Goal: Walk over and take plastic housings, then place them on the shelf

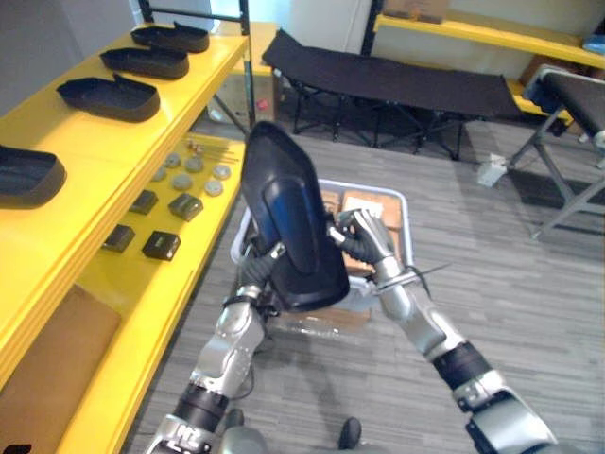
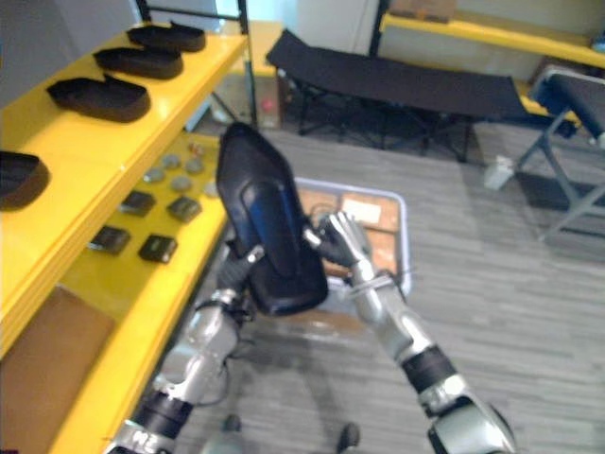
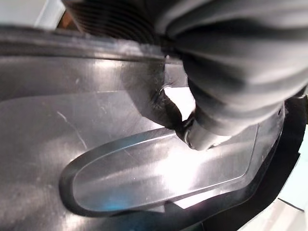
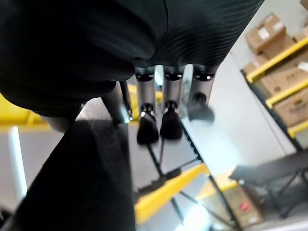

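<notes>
Right hand [image 1: 364,241] pinched the housing's [image 1: 288,227] right edge.
We saw it upright over the crate [image 1: 408,222], right of the shelf [image 1: 85,142]; the left hand [image 1: 257,274] held it too.

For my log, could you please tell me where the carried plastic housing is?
In the eye views' middle, the plastic housing is held between left hand and right hand, over the grey crate, right of the yellow shelf.

Silver-grey arms [image 1: 425,322], black forearm bands, dark ribbed wrist covers, right robot hand [image 1: 364,241] silver-fingered, seemingly dark-tipped
</notes>
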Robot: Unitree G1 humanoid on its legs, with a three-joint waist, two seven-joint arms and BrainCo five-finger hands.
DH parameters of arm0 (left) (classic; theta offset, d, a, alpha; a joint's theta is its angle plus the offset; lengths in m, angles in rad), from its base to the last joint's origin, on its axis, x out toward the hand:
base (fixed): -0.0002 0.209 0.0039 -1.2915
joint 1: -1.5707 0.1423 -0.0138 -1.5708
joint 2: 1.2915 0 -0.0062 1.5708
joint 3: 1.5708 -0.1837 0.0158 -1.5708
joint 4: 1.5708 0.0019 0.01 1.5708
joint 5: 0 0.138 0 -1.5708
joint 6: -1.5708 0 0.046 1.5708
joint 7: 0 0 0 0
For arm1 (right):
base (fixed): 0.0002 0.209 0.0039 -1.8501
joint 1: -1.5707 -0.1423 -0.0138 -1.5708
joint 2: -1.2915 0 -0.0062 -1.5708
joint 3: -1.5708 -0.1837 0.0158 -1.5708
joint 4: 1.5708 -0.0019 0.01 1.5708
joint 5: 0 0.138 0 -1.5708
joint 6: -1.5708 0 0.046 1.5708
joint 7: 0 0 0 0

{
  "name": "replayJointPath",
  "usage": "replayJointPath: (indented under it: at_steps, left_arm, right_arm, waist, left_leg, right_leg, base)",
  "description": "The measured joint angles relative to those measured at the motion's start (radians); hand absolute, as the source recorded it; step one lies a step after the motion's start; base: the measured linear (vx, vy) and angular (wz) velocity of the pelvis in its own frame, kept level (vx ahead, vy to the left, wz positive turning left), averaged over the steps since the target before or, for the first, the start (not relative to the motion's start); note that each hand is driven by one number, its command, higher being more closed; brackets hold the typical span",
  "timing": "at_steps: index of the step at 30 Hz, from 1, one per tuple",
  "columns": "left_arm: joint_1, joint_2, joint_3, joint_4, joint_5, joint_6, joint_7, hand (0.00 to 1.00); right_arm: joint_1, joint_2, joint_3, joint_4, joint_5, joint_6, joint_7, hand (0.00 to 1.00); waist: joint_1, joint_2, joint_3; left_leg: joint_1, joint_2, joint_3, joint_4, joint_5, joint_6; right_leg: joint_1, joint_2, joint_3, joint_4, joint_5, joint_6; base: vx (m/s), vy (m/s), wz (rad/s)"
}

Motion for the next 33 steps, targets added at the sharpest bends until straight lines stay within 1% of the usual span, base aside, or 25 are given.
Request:
replayJointPath:
  at_steps: [1,3,4,5,7,8,10,11,13,14,15,16,17,19,20,22,23,25,27,28,30,31,33]
  left_arm:
    - [0.0,-0.001,0.002,-0.002,0.0,-0.021,0.0,1.0]
    - [0.0,-0.004,0.008,-0.012,0.0,-0.044,0.0,1.0]
    - [0.0,-0.005,0.008,-0.022,0.0,-0.063,0.0,1.0]
    - [0.0,-0.005,0.01,-0.028,0.0,-0.074,0.0,1.0]
    - [0.001,-0.013,0.023,-0.044,0.001,-0.079,0.001,1.0]
    - [0.001,-0.026,0.037,-0.055,0.004,-0.079,0.003,1.0]
    - [0.001,-0.049,0.057,-0.067,0.015,-0.08,0.012,1.0]
    - [0.002,-0.068,0.076,-0.068,0.053,-0.081,0.031,1.0]
    - [0.01,-0.082,0.095,-0.067,0.103,-0.081,0.058,1.0]
    - [0.027,-0.09,0.121,-0.065,0.152,-0.082,0.084,1.0]
    - [0.037,-0.096,0.148,-0.059,0.21,-0.082,0.114,1.0]
    - [0.042,-0.099,0.165,-0.056,0.238,-0.082,0.127,1.0]
    - [0.057,-0.1,0.202,-0.056,0.284,-0.083,0.154,1.0]
    - [0.075,-0.101,0.253,-0.054,0.35,-0.088,0.19,1.0]
    - [0.084,-0.101,0.283,-0.054,0.375,-0.099,0.204,1.0]
    - [0.091,-0.1,0.341,-0.054,0.437,-0.108,0.242,1.0]
    - [0.092,-0.1,0.37,-0.054,0.464,-0.114,0.264,1.0]
    - [0.109,-0.1,0.409,-0.056,0.48,-0.141,0.292,1.0]
    - [0.116,-0.1,0.433,-0.059,0.483,-0.155,0.318,1.0]
    - [0.121,-0.1,0.453,-0.059,0.478,-0.175,0.333,1.0]
    - [0.132,-0.102,0.493,-0.071,0.471,-0.223,0.355,1.0]
    - [0.134,-0.102,0.497,-0.075,0.472,-0.228,0.359,1.0]
    - [0.158,-0.127,0.529,-0.105,0.464,-0.262,0.367,1.0]
  right_arm:
    - [0.0,0.011,0.002,-0.001,0.093,-0.022,0.028,0.0]
    - [0.009,0.029,0.001,-0.022,0.221,-0.043,0.066,0.0]
    - [0.022,0.041,0.0,-0.049,0.302,-0.06,0.091,0.0]
    - [0.025,0.052,-0.003,-0.064,0.351,-0.071,0.108,0.0]
    - [0.025,0.068,-0.009,-0.077,0.417,-0.092,0.139,0.0]
    - [0.025,0.084,-0.013,-0.078,0.47,-0.11,0.168,0.0]
    - [0.025,0.106,-0.042,-0.089,0.513,-0.123,0.21,0.0]
    - [0.024,0.108,-0.075,-0.137,0.555,-0.125,0.241,0.0]
    - [0.015,0.108,-0.116,-0.202,0.59,-0.13,0.261,0.0]
    - [-0.001,0.108,-0.149,-0.246,0.625,-0.134,0.275,0.0]
    - [-0.019,0.107,-0.189,-0.288,0.66,-0.139,0.28,0.0]
    - [-0.029,0.106,-0.21,-0.306,0.676,-0.142,0.279,0.0]
    - [-0.047,0.102,-0.253,-0.331,0.694,-0.142,0.278,0.0]
    - [-0.05,0.081,-0.303,-0.375,0.708,-0.138,0.277,0.0]
    - [-0.05,0.067,-0.32,-0.393,0.714,-0.135,0.275,0.0]
    - [-0.041,0.039,-0.374,-0.433,0.717,-0.12,0.27,0.0]
    - [-0.028,0.029,-0.408,-0.449,0.717,-0.117,0.252,0.0]
    - [0.035,0.023,-0.482,-0.489,0.72,-0.111,0.227,0.0]
    - [0.098,0.024,-0.535,-0.511,0.731,-0.102,0.208,0.0]
    - [0.153,0.025,-0.58,-0.512,0.754,-0.099,0.203,0.0]
    - [0.284,0.049,-0.655,-0.512,0.794,-0.09,0.206,0.0]
    - [0.3,0.055,-0.662,-0.511,0.8,-0.089,0.206,0.0]
    - [0.425,0.108,-0.705,-0.507,0.836,-0.07,0.213,0.0]
  waist:
    - [0.0,0.0,0.0]
    - [-0.003,0.0,0.0]
    - [-0.006,0.0,0.0]
    - [-0.01,0.0,0.0]
    - [-0.017,0.001,-0.002]
    - [-0.022,0.002,-0.007]
    - [-0.023,0.004,-0.01]
    - [-0.024,0.007,-0.014]
    - [-0.024,0.011,-0.016]
    - [-0.027,0.016,-0.023]
    - [-0.038,0.019,-0.032]
    - [-0.043,0.02,-0.036]
    - [-0.051,0.022,-0.044]
    - [-0.052,0.024,-0.052]
    - [-0.052,0.025,-0.053]
    - [-0.057,0.024,-0.055]
    - [-0.057,0.023,-0.057]
    - [-0.057,0.022,-0.073]
    - [-0.057,0.021,-0.075]
    - [-0.061,0.021,-0.083]
    - [-0.083,0.021,-0.087]
    - [-0.085,0.021,-0.088]
    - [-0.112,0.032,-0.094]
  left_leg:
    - [0.0,0.0,0.011,0.0,0.0,0.0]
    - [0.0,0.001,0.016,0.0,0.0,0.0]
    - [0.001,0.001,0.016,0.001,0.0,0.0]
    - [0.001,0.001,0.016,0.001,0.0,0.0]
    - [0.003,-0.002,0.019,0.0,0.0,0.0]
    - [0.006,-0.004,0.021,-0.002,0.0,0.0]
    - [0.017,-0.006,0.027,-0.006,0.0,0.0]
    - [0.019,-0.006,0.03,-0.007,0.0,0.0]
    - [0.028,-0.005,0.039,-0.011,0.0,0.0]
    - [0.038,-0.005,0.046,-0.018,0.0,0.0]
    - [0.04,-0.005,0.047,-0.021,0.0,0.001]
    - [0.041,-0.005,0.048,-0.024,0.001,0.001]
    - [0.051,-0.004,0.053,-0.031,0.001,0.0]
    - [0.062,-0.003,0.07,-0.037,0.001,0.0]
    - [0.069,-0.003,0.076,-0.041,0.001,0.0]
    - [0.069,-0.004,0.078,-0.044,0.001,0.0]
    - [0.07,-0.004,0.083,-0.046,0.001,0.0]
    - [0.071,-0.004,0.091,-0.052,0.001,0.0]
    - [0.085,-0.005,0.1,-0.061,0.0,0.0]
    - [0.088,-0.007,0.105,-0.069,0.001,0.0]
    - [0.087,-0.008,0.124,-0.071,-0.001,0.001]
    - [0.087,-0.008,0.127,-0.071,-0.001,0.002]
    - [0.087,-0.009,0.134,-0.071,-0.006,0.002]
  right_leg:
    - [-0.006,0.0,0.008,0.0,0.001,-0.001]
    - [-0.009,0.0,0.013,0.0,0.004,-0.001]
    - [-0.009,0.0,0.013,0.0,0.004,-0.001]
    - [-0.009,0.0,0.014,0.0,0.005,-0.001]
    - [-0.009,0.001,0.013,0.0,0.005,0.0]
    - [-0.009,0.001,0.014,0.0,0.005,0.0]
    - [-0.006,0.0,0.02,0.0,0.005,0.0]
    - [-0.007,0.0,0.022,0.0,0.005,0.0]
    - [-0.007,0.001,0.031,0.0,0.005,0.0]
    - [-0.006,0.002,0.04,0.0,0.005,0.001]
    - [-0.007,0.001,0.04,0.0,0.005,0.001]
    - [-0.007,0.001,0.04,0.0,0.005,0.001]
    - [-0.006,0.003,0.044,0.0,0.005,0.001]
    - [-0.005,0.004,0.053,0.0,0.004,0.002]
    - [-0.005,0.004,0.062,0.0,0.004,0.002]
    - [-0.007,0.004,0.064,0.0,0.004,0.004]
    - [-0.009,0.004,0.066,0.0,0.004,0.004]
    - [-0.014,0.004,0.071,0.0,0.002,0.006]
    - [-0.011,0.004,0.08,0.0,0.001,0.008]
    - [-0.017,0.004,0.09,0.0,0.001,0.009]
    - [-0.027,0.003,0.1,0.0,0.001,0.01]
    - [-0.028,0.003,0.104,0.0,0.001,0.011]
    - [-0.034,0.003,0.118,0.0,0.002,0.012]
  base:
    - [-0.02,0.015,-0.15]
    - [-0.02,0.012,-0.1]
    - [0.0,0.0,0.0]
    - [0.0,0.0,0.0]
    - [0.0,0.0,0.0]
    - [-0.01,0.009,-0.06]
    - [-0.01,0.013,-0.07]
    - [-0.01,0.012,-0.05]
    - [-0.01,0.009,-0.14]
    - [0.0,0.007,-0.17]
    - [0.0,0.008,-0.12]
    - [0.01,0.006,-0.06]
    - [0.02,0.007,-0.11]
    - [0.01,0.009,-0.16]
    - [0.0,0.011,-0.14]
    - [0.0,0.011,-0.07]
    - [0.0,0.0,0.0]
    - [0.02,0.011,-0.07]
    - [0.03,0.014,-0.14]
    - [0.02,0.013,-0.16]
    - [0.01,0.014,-0.17]
    - [0.01,0.01,-0.19]
    - [0.01,0.006,-0.16]
